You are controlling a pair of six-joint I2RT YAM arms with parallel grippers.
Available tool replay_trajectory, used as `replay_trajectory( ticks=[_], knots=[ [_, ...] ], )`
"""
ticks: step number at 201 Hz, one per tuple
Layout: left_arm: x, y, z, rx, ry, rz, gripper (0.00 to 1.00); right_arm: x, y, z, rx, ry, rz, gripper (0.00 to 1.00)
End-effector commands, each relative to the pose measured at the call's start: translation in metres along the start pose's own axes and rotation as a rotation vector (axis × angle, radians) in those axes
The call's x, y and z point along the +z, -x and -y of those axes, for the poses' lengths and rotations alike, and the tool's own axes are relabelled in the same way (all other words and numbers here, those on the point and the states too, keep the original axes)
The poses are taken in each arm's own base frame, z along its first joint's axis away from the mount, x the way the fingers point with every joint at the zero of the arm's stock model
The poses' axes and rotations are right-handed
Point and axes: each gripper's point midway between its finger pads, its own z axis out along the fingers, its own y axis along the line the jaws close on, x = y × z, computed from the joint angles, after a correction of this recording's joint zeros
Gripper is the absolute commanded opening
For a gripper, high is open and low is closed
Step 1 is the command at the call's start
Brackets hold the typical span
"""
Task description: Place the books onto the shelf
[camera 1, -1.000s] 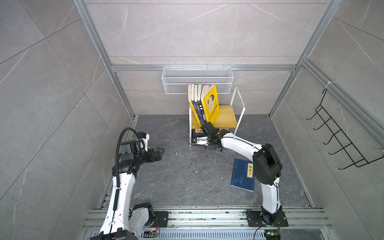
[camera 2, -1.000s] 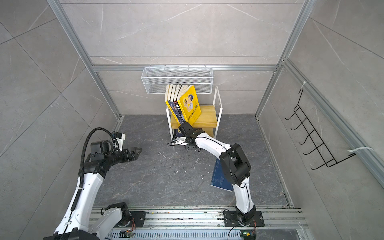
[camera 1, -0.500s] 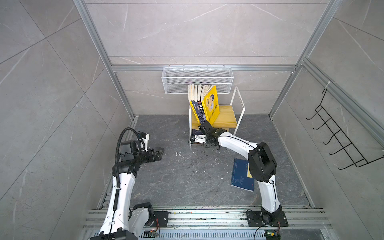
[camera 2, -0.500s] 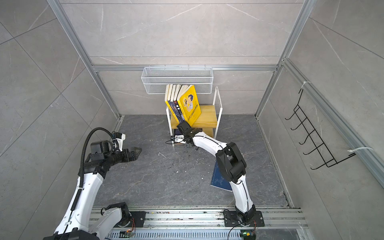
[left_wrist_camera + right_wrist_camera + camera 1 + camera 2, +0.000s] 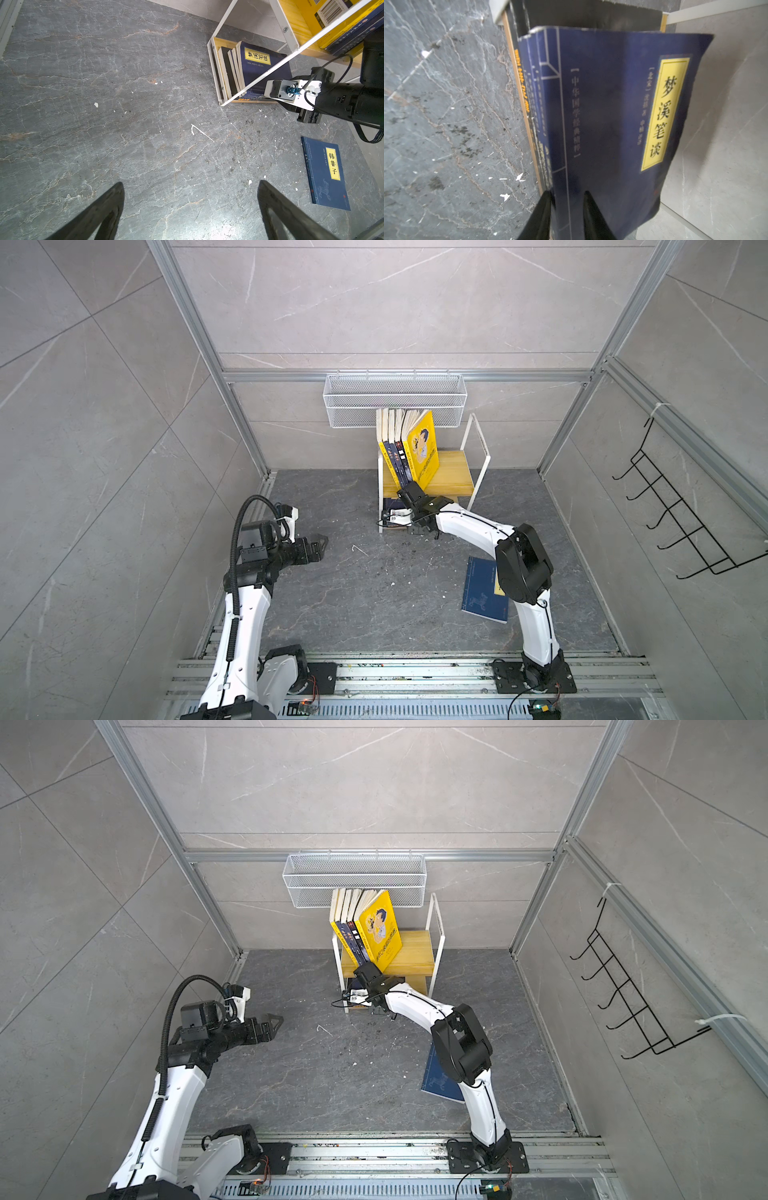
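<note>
A dark grey, veined stone floor (image 5: 353, 593) fills the lower middle of both top views, dotted with small white specks (image 5: 96, 105). One navy book (image 5: 482, 593) lies flat on it, cover up, right of centre. Above centre, against the back wall, the shelf (image 5: 455, 481) stands on the floor: its upper wooden board carries leaning books (image 5: 395, 460) with a yellow cartoon cover (image 5: 424, 448) outermost, and its lower board holds upright books (image 5: 227, 68), a navy volume (image 5: 257, 57) with a yellow label facing out.
</note>
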Motion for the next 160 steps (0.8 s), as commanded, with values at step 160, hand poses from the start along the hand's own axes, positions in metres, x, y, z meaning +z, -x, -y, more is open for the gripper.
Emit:
replay_trajectory(
  ticks=[160],
  knots=[
    [0.004, 0.007, 0.013, 0.031, -0.054, 0.002, 1.00, -0.148, -0.092, -0.064, 1.196, -0.018, 0.222, 0.65]
  ],
)
